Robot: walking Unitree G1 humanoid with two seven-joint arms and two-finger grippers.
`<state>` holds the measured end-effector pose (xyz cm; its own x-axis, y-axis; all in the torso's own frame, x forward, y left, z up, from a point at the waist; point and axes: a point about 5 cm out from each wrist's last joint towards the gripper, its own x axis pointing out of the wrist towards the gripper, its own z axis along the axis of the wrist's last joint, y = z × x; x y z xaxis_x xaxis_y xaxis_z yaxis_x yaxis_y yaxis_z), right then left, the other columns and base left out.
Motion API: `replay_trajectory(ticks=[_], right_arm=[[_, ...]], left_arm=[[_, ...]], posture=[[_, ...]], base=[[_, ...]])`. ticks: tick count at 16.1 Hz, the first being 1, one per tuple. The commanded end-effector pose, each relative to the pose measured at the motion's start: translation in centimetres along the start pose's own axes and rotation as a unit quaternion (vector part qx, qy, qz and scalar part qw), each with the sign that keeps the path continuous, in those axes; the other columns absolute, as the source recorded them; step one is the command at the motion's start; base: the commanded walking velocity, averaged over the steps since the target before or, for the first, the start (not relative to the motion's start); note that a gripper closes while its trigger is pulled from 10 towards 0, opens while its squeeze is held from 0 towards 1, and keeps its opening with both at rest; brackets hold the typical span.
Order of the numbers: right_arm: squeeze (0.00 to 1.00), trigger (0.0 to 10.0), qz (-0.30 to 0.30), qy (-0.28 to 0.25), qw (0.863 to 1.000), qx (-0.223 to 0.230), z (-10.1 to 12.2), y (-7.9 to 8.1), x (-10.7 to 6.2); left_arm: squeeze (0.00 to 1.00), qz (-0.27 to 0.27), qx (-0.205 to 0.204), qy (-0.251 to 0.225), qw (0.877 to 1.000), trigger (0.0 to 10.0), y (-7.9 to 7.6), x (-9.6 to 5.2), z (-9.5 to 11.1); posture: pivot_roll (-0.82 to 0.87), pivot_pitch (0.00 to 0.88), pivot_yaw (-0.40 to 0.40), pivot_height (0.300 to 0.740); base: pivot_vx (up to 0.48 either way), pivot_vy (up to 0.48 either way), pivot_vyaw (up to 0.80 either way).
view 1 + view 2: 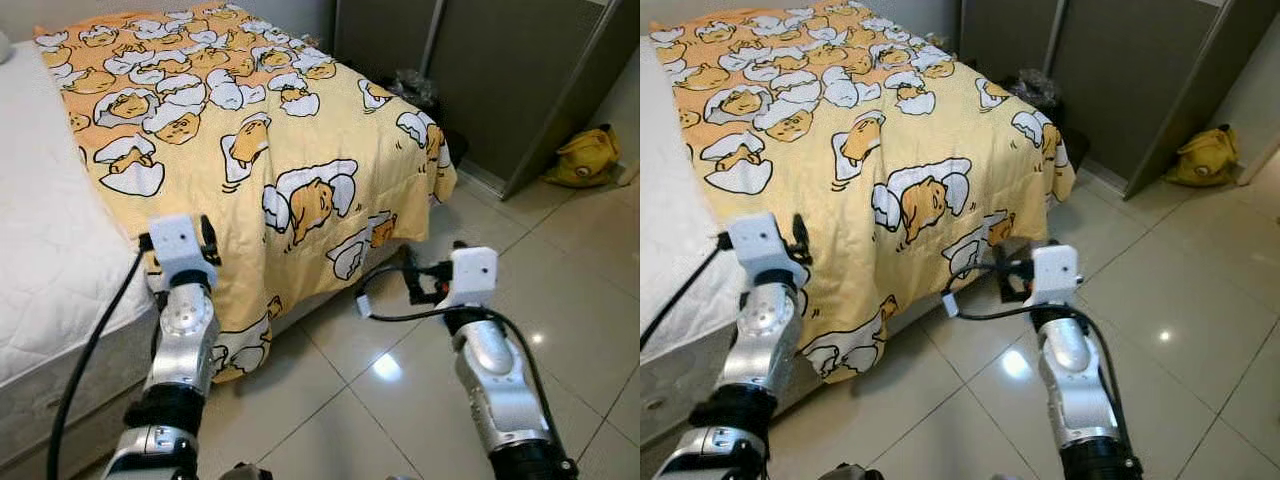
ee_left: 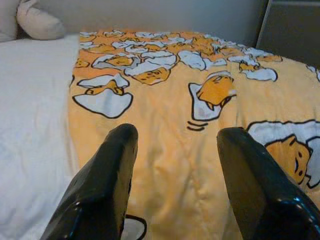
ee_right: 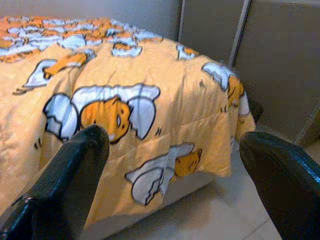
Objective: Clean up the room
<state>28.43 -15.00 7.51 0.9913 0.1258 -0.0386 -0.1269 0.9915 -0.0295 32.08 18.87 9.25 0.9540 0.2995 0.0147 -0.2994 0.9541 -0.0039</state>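
Blanket [image 1: 250, 150] lies spread but skewed over the bed's [image 1: 40, 250] foot corner; left gripper [image 2: 175, 165] and right gripper [image 3: 170, 170] both open, empty; straightening likely remains.

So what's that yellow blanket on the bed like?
The blanket is soft-looking quilted fabric, yellow-orange, printed with cartoon egg characters in white cracked shells. It lies spread flat over the white mattress, its edge and one corner draping down towards the tiled floor. Both hands hover open beside it, not touching.

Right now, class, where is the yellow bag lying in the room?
In the left eye view, the yellow bag lies on the tiled floor at far right, against the grey wardrobe door, beyond the bed's foot corner.
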Motion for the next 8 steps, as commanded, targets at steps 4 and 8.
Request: replay_trajectory(ticks=[4, 8], right_arm=[[0.0, 10.0, 0.001, 0.006, 1.0, -0.003, -0.47, 0.09, 0.39], [1.0, 10.0, 0.018, -0.029, 0.999, 0.012, 0.36, 0.46, 0.41]], left_arm=[[0.0, -0.016, 0.018, -0.008, 1.0, 10.0, -0.31, 0.48, 0.8], [1.0, -0.03, 0.044, 0.013, 0.999, 10.0, -0.89, 0.42, 0.21]], posture=[[-0.18, 0.0, 0.033, 0.74], [-0.19, 0.0, 0.043, 0.74]], base=[[0.0, 0.0, -0.46], [0.0, 0.0, 0.0]])
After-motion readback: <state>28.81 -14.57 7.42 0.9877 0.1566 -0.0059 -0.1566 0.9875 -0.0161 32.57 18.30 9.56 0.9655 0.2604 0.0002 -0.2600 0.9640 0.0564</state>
